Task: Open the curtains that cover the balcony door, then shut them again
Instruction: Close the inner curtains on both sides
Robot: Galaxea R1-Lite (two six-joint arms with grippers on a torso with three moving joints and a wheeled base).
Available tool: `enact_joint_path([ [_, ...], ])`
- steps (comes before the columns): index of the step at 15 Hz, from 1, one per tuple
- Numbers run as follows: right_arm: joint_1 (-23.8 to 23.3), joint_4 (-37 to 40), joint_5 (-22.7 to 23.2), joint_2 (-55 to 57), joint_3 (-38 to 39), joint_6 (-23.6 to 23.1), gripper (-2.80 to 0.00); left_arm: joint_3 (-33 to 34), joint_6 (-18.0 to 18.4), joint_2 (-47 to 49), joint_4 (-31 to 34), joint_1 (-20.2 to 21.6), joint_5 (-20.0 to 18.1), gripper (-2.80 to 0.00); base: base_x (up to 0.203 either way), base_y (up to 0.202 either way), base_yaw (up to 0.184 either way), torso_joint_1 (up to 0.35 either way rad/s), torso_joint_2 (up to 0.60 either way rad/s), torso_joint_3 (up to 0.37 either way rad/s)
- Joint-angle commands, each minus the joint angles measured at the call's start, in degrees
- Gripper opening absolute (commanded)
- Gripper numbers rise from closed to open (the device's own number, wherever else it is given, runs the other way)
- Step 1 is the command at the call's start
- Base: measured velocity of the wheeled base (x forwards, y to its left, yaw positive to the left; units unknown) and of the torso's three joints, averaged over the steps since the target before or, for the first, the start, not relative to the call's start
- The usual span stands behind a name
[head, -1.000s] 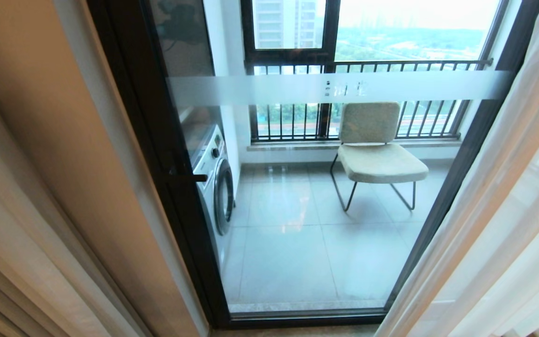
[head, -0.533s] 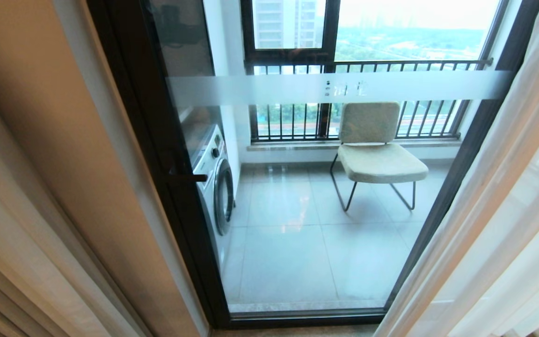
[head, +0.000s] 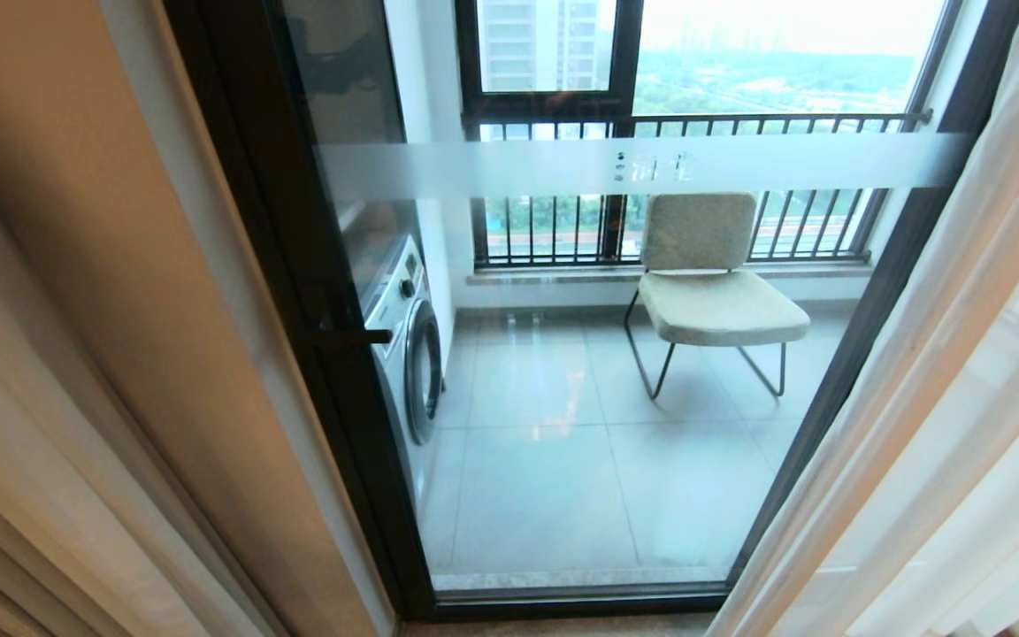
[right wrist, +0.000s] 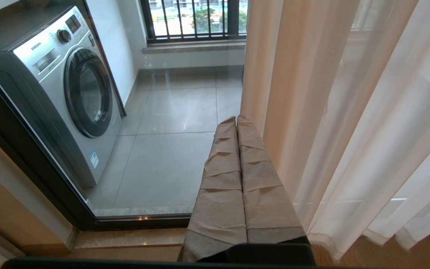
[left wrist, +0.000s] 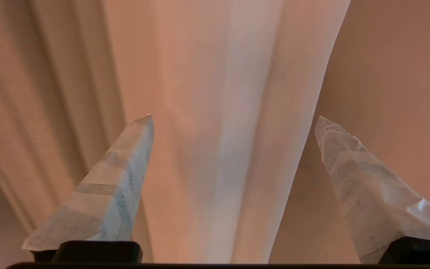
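We see our left end effector (left wrist: pixel 233 119) w/ fingers spread wide, released, pointed at the thick cream-beige pleated curtains (left wrist: pixel 215 112), nothing gripped. Our right end effector (right wrist: pixel 236 121) is clenched empty, beside the sheer white layer (right wrist: pixel 379 130). Curtains are drawn aside; the black-framed glass balcony door (head: pixel 563 398) is uncovered.

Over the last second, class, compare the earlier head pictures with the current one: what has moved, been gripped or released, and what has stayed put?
Nothing visibly changed in the head view. The balcony door shows between the cream curtain on the left and the sheer curtain on the right, exactly as before; the chair and washing machine beyond the glass have not shifted. Neither hand appears in that view.
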Motion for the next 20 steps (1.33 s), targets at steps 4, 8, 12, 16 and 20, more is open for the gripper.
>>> enact_joint_path([
  [4, 0.0, 0.0, 0.0, 0.1, 0.0, 0.0, -2.8, -6.3, -0.5, 10.7, -2.3, 0.2, -1.0, 0.0, 0.0, 0.0, 0.0, 0.0, 0.0, 0.0],
  [8, 0.0, 0.0, 0.0, 0.1, 0.0, 0.0, -2.8, -9.9, -0.4, 15.2, -4.4, 0.2, -1.2, 0.0, 0.0, 0.0, 0.0, 0.0, 0.0, 0.0],
  [12, 0.0, 0.0, 0.0, 0.1, 0.0, 0.0, -2.8, -11.4, -0.4, 17.2, -4.5, 0.1, -1.2, 0.0, 0.0, 0.0, 0.0, 0.0, 0.0, 0.0],
  [16, 0.0, 0.0, 0.0, 0.1, 0.0, 0.0, -2.8, -12.4, -0.4, 18.5, -4.5, 0.0, -1.8, 0.0, 0.0, 0.0, 0.0, 0.0, 0.0, 0.0],
  [20, 0.0, 0.0, 0.0, 0.1, 0.0, 0.0, -2.8, -12.8, -0.4, 19.2, -4.8, -0.2, -2.3, -2.8, 0.0, 0.0, 0.0, 0.0, 0.0, 0.0],
])
